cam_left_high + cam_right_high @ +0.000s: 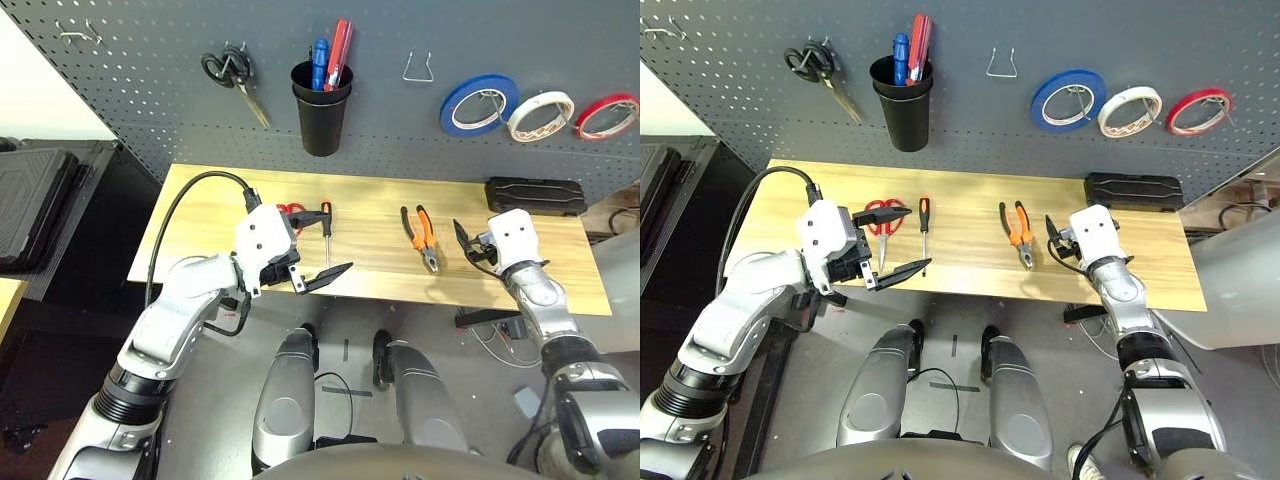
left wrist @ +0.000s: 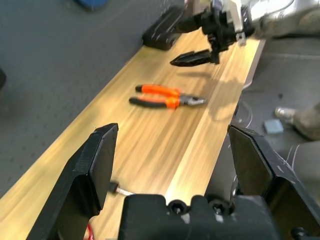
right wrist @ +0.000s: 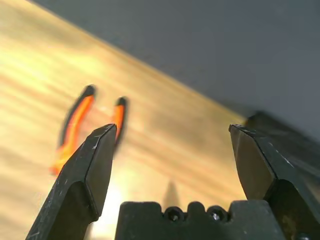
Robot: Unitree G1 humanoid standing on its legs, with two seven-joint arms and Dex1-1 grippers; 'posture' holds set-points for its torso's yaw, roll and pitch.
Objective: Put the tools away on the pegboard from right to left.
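The whitish tape roll (image 1: 541,115) already hangs on the pegboard (image 1: 400,140). Just right of the pliers (image 1: 422,236), the right gripper (image 1: 467,244) hovers spread and empty, presumably next in order. Left of them, the left gripper (image 1: 318,246) waits, released, over the screwdriver (image 1: 326,232).

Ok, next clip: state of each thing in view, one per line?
Whitish tape roll: hung on the pegboard.
Pliers: flat on the table, untouched.
Screwdriver: flat on the table.
Red-handled scissors: flat on the table.
Black-handled scissors: hung.
Left gripper: open, empty.
Right gripper: open, empty, beside the pliers.
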